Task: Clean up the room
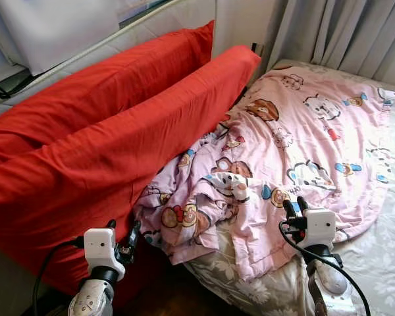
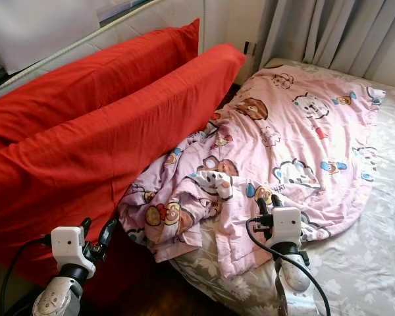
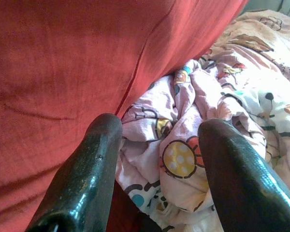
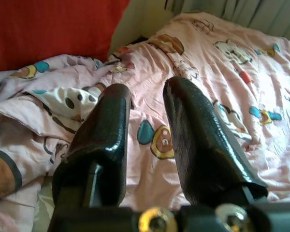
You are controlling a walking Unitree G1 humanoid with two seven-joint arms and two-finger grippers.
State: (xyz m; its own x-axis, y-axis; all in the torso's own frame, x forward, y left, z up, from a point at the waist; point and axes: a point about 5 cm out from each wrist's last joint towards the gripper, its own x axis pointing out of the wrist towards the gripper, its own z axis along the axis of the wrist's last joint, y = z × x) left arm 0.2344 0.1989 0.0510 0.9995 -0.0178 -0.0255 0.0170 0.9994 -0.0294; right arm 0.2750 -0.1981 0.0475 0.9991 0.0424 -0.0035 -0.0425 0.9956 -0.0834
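Pink blanket point(image 1: 296, 151) printed with cartoon animals and characters lies spread over the bed, on a grey floral sheet point(image 1: 382, 257). Far portion toward the curtains point(image 1: 342, 33) is fairly flat; near-left portion is bunched into thick folds and hangs over the mattress edge. Bunched edge lies against the lower of two long red cushions point(image 1: 99, 151), which lean at an angle along the left side of the bed. Prints noted: brown bear, white figures, round yellow and red motifs, teal accents. Fabric creased throughout. Left gripper point(image 1: 122, 237) held low at the bed's near-left corner, in front of the red cushion and just beside the hanging folds; in the left wrist view its fingers point(image 3: 87, 183) stand well apart with crumpled blanket and red fabric seen between them, nothing held. Right gripper point(image 1: 294, 205) sits over the near edge of the blanket, right of the bunched part; in the right wrist view its fingers point(image 4: 104, 130) are parted by a narrow gap, pink fabric beyond, nothing gripped. Whether the tips touch the blanket cannot be told.
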